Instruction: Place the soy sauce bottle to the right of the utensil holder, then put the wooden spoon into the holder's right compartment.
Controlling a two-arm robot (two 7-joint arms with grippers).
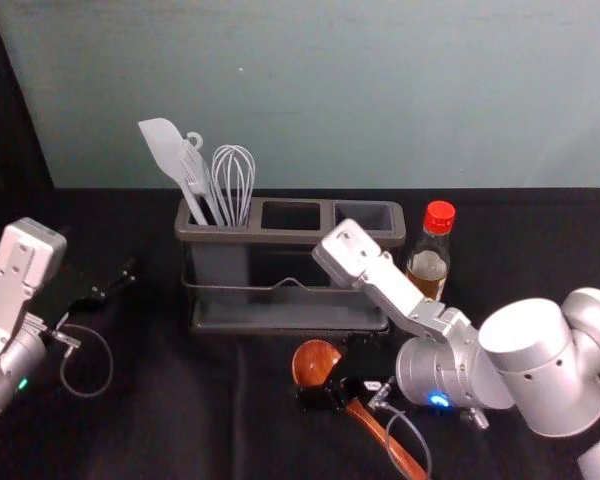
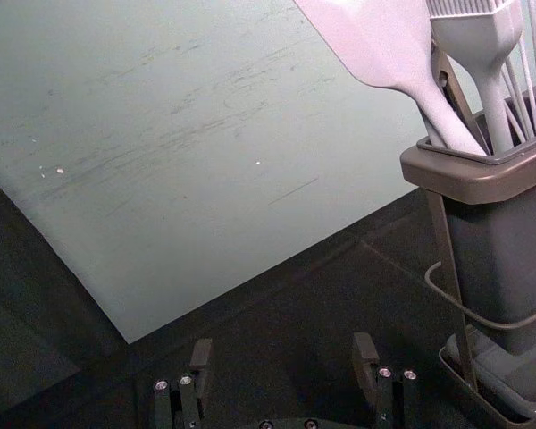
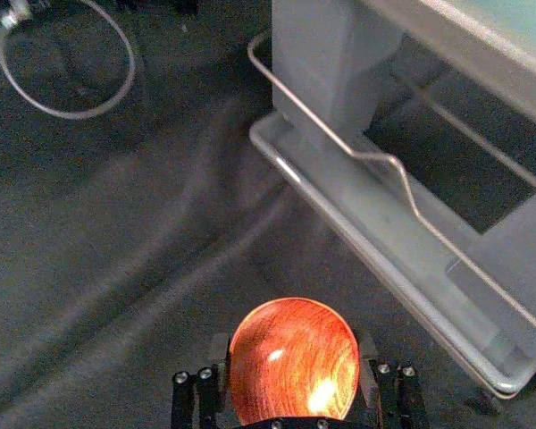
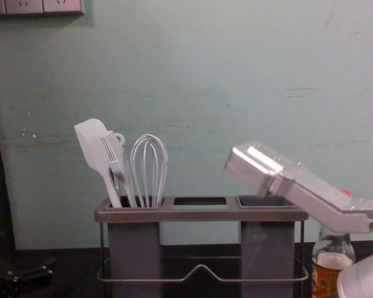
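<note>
Right end effector at neck of wooden spoon, in front of utensil holder, fingers spread to either side of round bowl. Glossy, reddish, streaky grain; slender handle slanting toward near right. Left end effector spread wide, left of holder. Soy sauce bottle upright just right of holder: clear glass, red cap, wraparound label. Holder of smooth plastic with bent-wire rail; pale flat spatula, bristled brush, looped-wire whisk in left compartment. Softly creased black cloth beneath.

I see the red-capped soy sauce bottle upright, right of the grey utensil holder; nearer me slants the glossy, reddish wooden spoon.
</note>
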